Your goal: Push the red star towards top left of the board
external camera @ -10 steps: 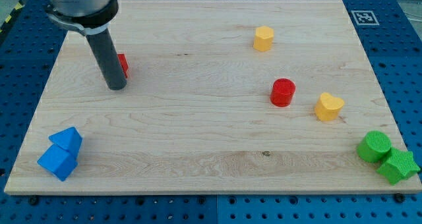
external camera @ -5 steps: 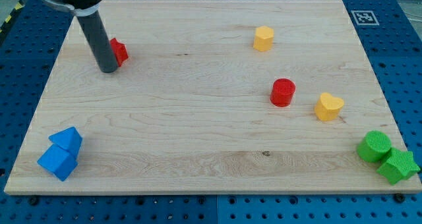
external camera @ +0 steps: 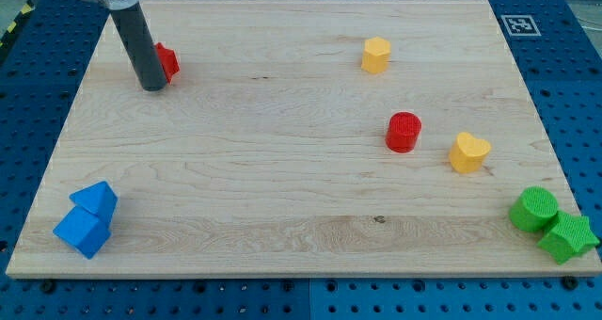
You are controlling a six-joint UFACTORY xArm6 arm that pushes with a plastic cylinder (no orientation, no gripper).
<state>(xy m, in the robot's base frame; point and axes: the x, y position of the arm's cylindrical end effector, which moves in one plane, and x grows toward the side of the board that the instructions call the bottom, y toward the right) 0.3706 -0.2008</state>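
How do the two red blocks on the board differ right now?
The red star sits near the view's top left, partly hidden behind the rod, with my tip just at its lower left; the red cylinder stands right of centre, fully visible and alone. The star is angular; the cylinder is round. Both are red.

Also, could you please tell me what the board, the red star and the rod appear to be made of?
The board looks like pale wood with a smooth matt finish; long grain lines and a small knot show. The red star, partly hidden behind the rod, looks like moulded or printed plastic, uniformly coloured and matt. The rod ending in my tip is dark with a dull sheen, perhaps rubber or plastic; I cannot tell which.
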